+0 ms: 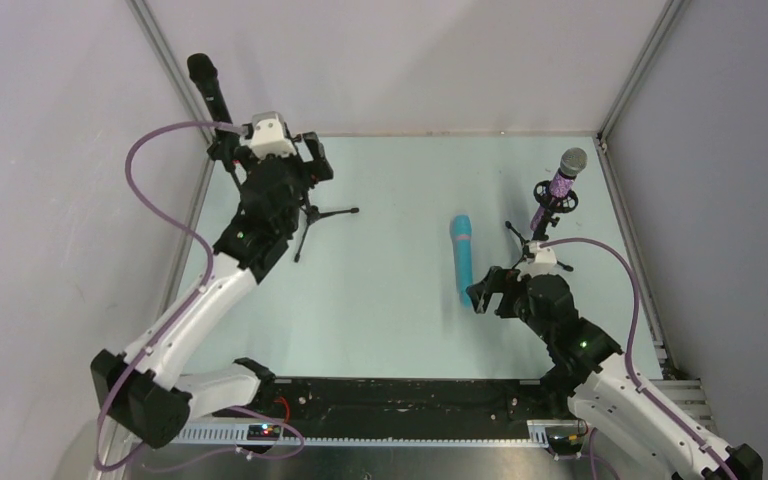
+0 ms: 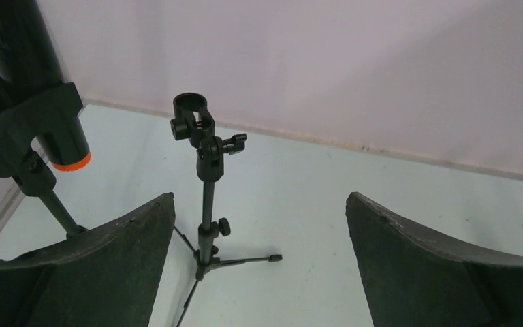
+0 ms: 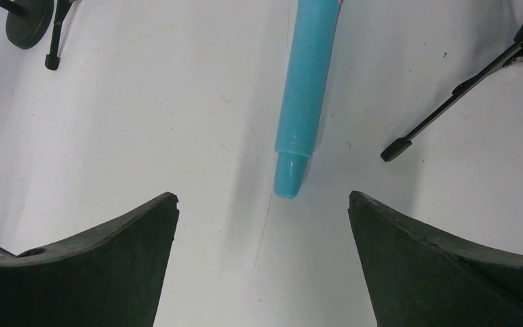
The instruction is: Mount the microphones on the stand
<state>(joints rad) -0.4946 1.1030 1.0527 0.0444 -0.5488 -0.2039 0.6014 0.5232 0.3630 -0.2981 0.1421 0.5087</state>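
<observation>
Turquoise-blue stick microphone (image 3: 304,95) lies flat on the pale table (image 1: 380,300) just before the right pincer (image 3: 262,197), which gapes apart, as does the left pincer (image 2: 260,197).

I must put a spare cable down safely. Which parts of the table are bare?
Bare: the middle of the table, between the empty stand and the turquoise microphone, down to the near edge. Crowded: the far-left corner by the black microphone; the right side around the purple microphone and right gripper.
</observation>
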